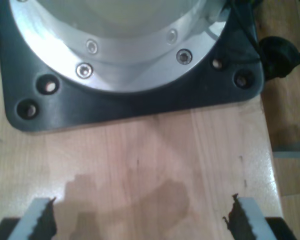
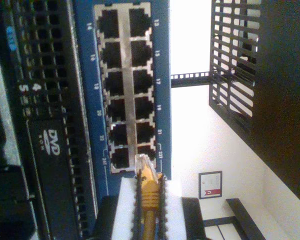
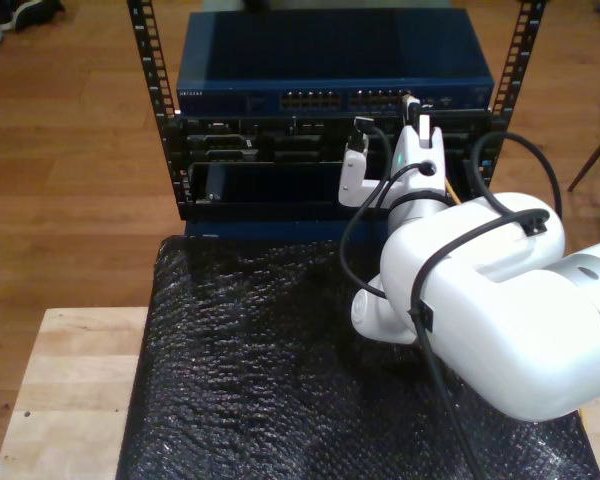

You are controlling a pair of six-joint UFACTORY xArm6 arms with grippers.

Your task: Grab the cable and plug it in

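My second gripper (image 2: 149,176) is shut on the cable (image 2: 149,200), a yellow-orange lead running between its white fingers (image 2: 127,200). The cable's clear plug (image 2: 142,162) points at the blue switch (image 2: 125,90), with its tip at the mouth of an end port of the port block. How far in it sits I cannot tell. In the exterior view this gripper (image 3: 418,115) reaches up to the switch (image 3: 335,98) in the rack, and a short piece of cable (image 3: 447,190) shows behind the arm. My first gripper (image 1: 142,202) is open over bare wood, nothing between its fingers.
A black arm base plate (image 1: 130,107) with a silver flange lies just beyond my first gripper on the wooden table (image 1: 155,150). A black unit with a DVD drive (image 2: 52,145) sits beside the switch. Black bubble matting (image 3: 260,370) covers the table before the rack (image 3: 155,90).
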